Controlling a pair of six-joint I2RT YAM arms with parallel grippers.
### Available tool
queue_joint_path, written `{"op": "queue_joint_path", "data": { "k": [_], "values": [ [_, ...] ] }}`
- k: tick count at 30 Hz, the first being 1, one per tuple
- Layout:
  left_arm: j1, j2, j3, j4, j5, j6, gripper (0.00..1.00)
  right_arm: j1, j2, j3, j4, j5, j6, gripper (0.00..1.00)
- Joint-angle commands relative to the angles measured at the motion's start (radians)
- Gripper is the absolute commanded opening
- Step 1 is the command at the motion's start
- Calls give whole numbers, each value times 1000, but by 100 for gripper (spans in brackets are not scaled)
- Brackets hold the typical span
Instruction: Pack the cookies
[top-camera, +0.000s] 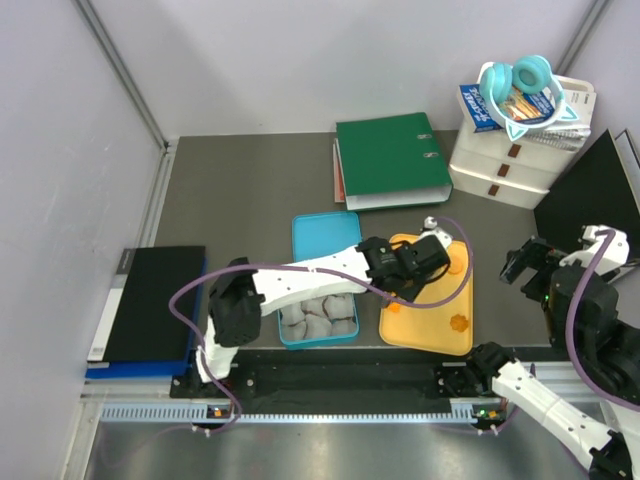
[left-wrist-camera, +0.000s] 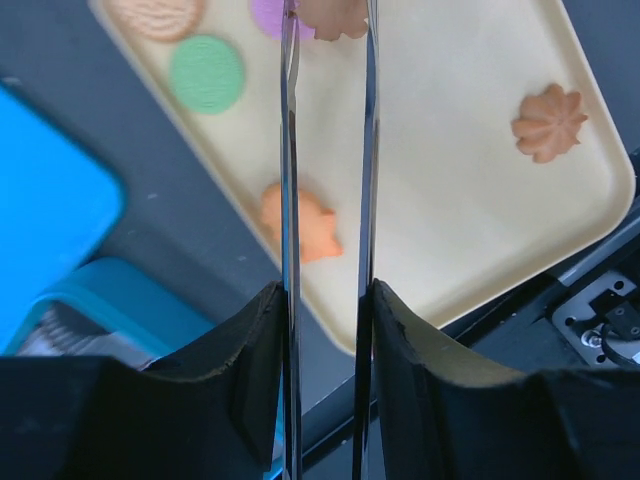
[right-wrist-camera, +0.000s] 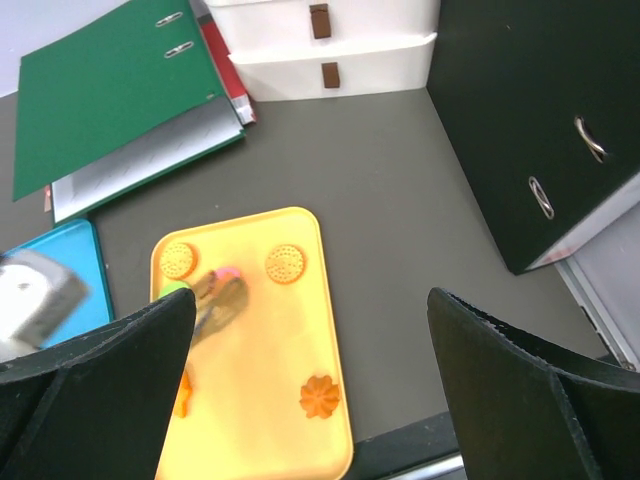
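Note:
My left gripper (top-camera: 405, 265) is shut on a pair of metal tongs (left-wrist-camera: 328, 150) over the yellow-orange tray (top-camera: 440, 335). The tong tips sit on either side of an orange flower cookie (left-wrist-camera: 335, 15) at the top edge of the left wrist view; I cannot tell if it is lifted. Other cookies lie on the tray: a green one (left-wrist-camera: 206, 73), a pink one (left-wrist-camera: 268, 14), two round orange biscuits (left-wrist-camera: 155, 15) and two orange flowers (left-wrist-camera: 312, 225) (left-wrist-camera: 549, 122). My right gripper (top-camera: 525, 262) is open and empty, off to the right of the tray (right-wrist-camera: 330, 300).
A blue container (top-camera: 318, 320) with crinkled paper liners sits left of the tray, its blue lid (top-camera: 325, 235) behind it. A green binder (top-camera: 392, 160) and white drawers (top-camera: 510, 165) stand at the back. Black binders lie at the right (right-wrist-camera: 540, 120) and far left (top-camera: 150, 300).

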Motion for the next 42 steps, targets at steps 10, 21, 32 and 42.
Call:
{"op": "queue_joint_path", "data": {
  "k": [10, 21, 32, 42],
  "values": [
    [-4, -436, -80, -290, -319, -148, 37, 9, 69, -41, 157, -57, -50, 99],
    [-27, -695, -253, -585, -267, -377, 33, 8, 137, -96, 271, -132, -69, 99],
    [-131, -726, -294, -617, -220, -466, 32, 8, 164, -130, 318, -172, -56, 99],
    [-151, -758, -440, -539, -164, -507, 32, 8, 167, -133, 314, -178, -47, 99]
  ]
}}
